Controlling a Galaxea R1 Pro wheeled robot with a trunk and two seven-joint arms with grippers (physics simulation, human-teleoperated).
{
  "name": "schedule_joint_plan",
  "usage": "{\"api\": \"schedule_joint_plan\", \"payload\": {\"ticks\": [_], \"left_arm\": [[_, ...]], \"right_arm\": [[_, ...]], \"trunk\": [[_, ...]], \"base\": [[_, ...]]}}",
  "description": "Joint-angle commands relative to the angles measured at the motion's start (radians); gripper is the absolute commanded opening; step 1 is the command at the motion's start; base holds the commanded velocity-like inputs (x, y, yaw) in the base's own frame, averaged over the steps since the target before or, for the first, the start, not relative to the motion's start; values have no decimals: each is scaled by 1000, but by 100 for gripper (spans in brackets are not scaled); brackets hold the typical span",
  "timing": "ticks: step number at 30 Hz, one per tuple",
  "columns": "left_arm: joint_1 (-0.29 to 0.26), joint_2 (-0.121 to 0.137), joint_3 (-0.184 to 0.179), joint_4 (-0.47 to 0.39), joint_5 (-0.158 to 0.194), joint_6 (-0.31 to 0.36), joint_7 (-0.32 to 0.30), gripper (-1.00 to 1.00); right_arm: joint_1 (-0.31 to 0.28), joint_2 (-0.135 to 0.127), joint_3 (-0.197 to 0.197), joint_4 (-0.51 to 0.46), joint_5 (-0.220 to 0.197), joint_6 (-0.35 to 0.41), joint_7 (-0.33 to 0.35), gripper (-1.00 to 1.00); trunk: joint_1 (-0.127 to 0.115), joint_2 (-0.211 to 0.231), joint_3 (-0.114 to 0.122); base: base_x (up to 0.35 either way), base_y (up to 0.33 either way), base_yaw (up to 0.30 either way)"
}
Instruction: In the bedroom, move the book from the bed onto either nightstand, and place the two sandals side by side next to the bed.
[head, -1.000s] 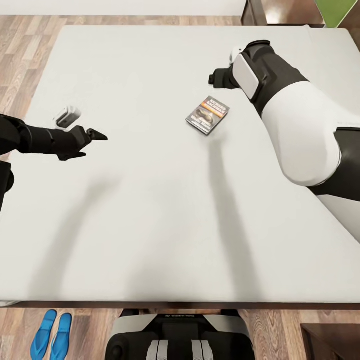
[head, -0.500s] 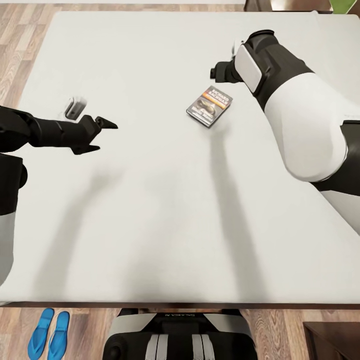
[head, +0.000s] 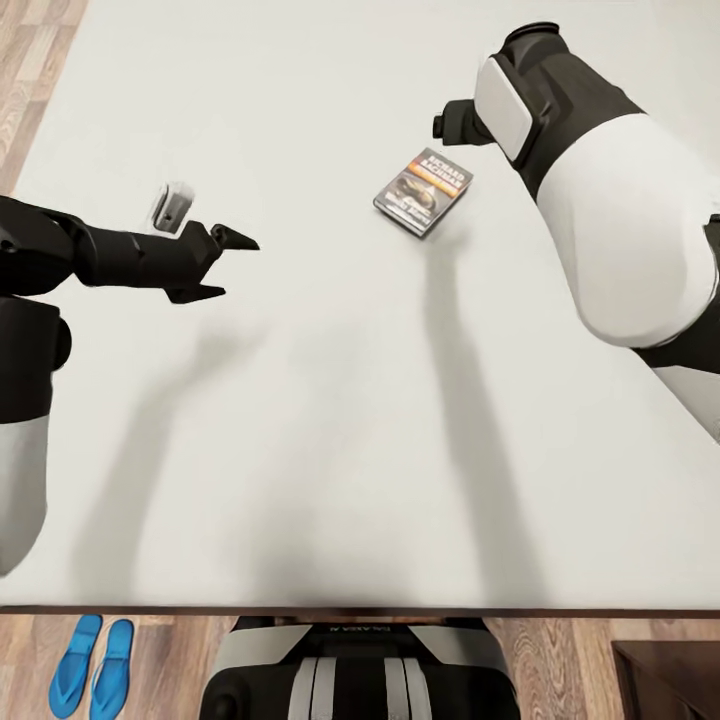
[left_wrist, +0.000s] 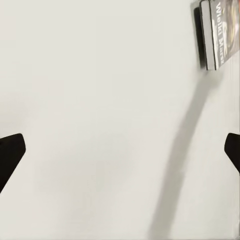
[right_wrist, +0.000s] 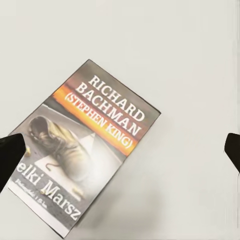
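The book (head: 424, 190) lies flat on the pale mattress of the bed (head: 330, 450), right of its middle, cover up with white title lettering (right_wrist: 117, 107). My right gripper (head: 452, 124) hovers just beyond the book and above it. In the right wrist view its dark fingertips (right_wrist: 10, 155) stand wide apart, open, with the book between and below them. My left gripper (head: 240, 268) hangs open over the bed's left part, well away from the book (left_wrist: 217, 32). Both blue sandals (head: 90, 668) lie side by side on the floor at the bed's near left corner.
The bed's dark front edge (head: 150, 610) runs just ahead of my base (head: 360, 670). A corner of a dark brown wooden cabinet (head: 670, 680) shows on the floor at the near right. Wood-plank floor (head: 30, 60) runs along the bed's left side.
The head camera has shifted forward over the bed. My left gripper has reached further right across the mattress, still open. The right gripper holds above the book, which lies unmoved.
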Motion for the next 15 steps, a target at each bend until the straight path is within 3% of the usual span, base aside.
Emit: {"api": "schedule_joint_plan", "payload": {"ticks": [1,6,8,9,10,13,15], "left_arm": [[-12,1,-1,-1,18,5,9,100],[-59,8,-2,-2,63,5,25,100],[-81,9,-2,-2,91,4,49,100],[-108,9,-2,-1,124,2,74,100],[-108,9,-2,-1,124,2,74,100],[-165,9,-9,7,164,-2,97,100],[-223,8,-38,20,190,-5,112,100]], "right_arm": [[3,1,-8,-1,10,1,-3,100],[26,1,-7,-1,10,-18,-6,100],[32,1,-6,-1,8,-33,-6,100],[36,1,-6,-1,7,-47,-7,100],[36,1,-6,-1,7,-47,-7,100],[39,1,-6,-2,8,-62,-8,100],[37,1,-7,-7,8,-72,-11,100]], "trunk": [[4,-8,-5],[23,-43,-29],[31,-57,-38],[35,-64,-43],[38,-71,-47],[50,-92,-62],[58,-106,-71]], "base": [[0,0,0],[0,0,0],[0,0,0],[0,0,0],[0,0,0],[0,0,0],[0,0,0]]}}
